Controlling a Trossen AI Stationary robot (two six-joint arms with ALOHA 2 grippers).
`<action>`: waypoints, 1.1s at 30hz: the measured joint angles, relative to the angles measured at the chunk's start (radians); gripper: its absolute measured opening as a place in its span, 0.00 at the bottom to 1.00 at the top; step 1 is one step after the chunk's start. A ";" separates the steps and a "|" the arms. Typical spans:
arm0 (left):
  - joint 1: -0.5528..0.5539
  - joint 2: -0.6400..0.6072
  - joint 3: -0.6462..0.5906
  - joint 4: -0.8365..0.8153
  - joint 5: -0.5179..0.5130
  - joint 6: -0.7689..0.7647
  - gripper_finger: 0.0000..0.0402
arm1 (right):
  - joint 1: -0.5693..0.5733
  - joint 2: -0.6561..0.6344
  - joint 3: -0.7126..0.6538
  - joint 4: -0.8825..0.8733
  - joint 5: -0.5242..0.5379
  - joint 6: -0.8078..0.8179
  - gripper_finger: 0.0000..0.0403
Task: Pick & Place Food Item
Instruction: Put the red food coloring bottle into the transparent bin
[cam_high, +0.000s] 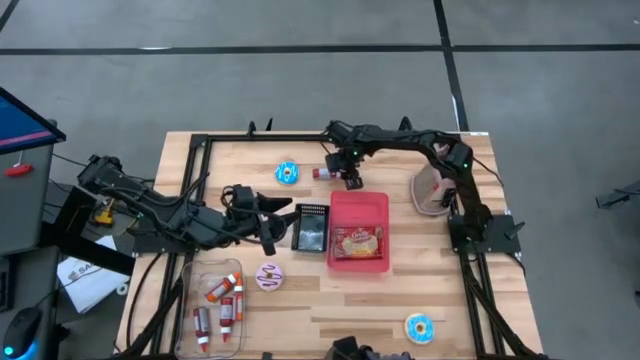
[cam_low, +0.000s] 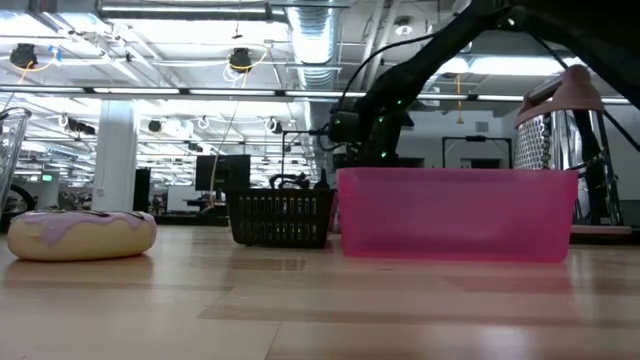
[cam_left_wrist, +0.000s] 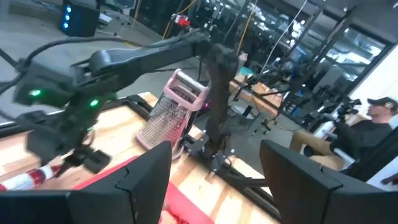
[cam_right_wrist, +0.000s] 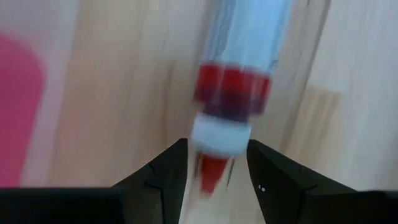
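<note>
A tube with a clear body, a red band, a white cap and a red tip (cam_right_wrist: 231, 87) lies on the wood near the table's far edge (cam_high: 322, 173), left of the pink bin's (cam_high: 358, 205) far end. My right gripper (cam_right_wrist: 217, 144) points steeply down over it, open, with a finger on either side of the capped tip and a gap showing on both sides. In the high view this gripper (cam_high: 352, 180) sits just right of the tube. My left gripper (cam_left_wrist: 216, 149) is open and holds nothing, raised and level left of the black basket (cam_high: 310, 227).
The pink bin holds a food packet (cam_high: 358, 241). A metal grater (cam_high: 432, 190) stands at the right. Blue donuts (cam_high: 287, 172) (cam_high: 419, 327) and a pink one (cam_high: 269, 276) lie on the wood. A clear tray (cam_high: 192, 300) with several tubes sits near left.
</note>
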 joint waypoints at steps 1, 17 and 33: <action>-0.001 0.000 0.000 0.002 0.001 -0.001 0.60 | 0.003 0.003 0.002 0.011 0.000 0.001 0.39; -0.006 0.000 0.000 0.011 0.012 0.002 0.60 | 0.011 0.012 0.006 0.034 -0.003 0.054 0.25; -0.092 0.000 0.000 -0.204 -0.021 0.064 0.60 | 0.085 0.003 0.304 -0.357 -0.078 0.190 0.26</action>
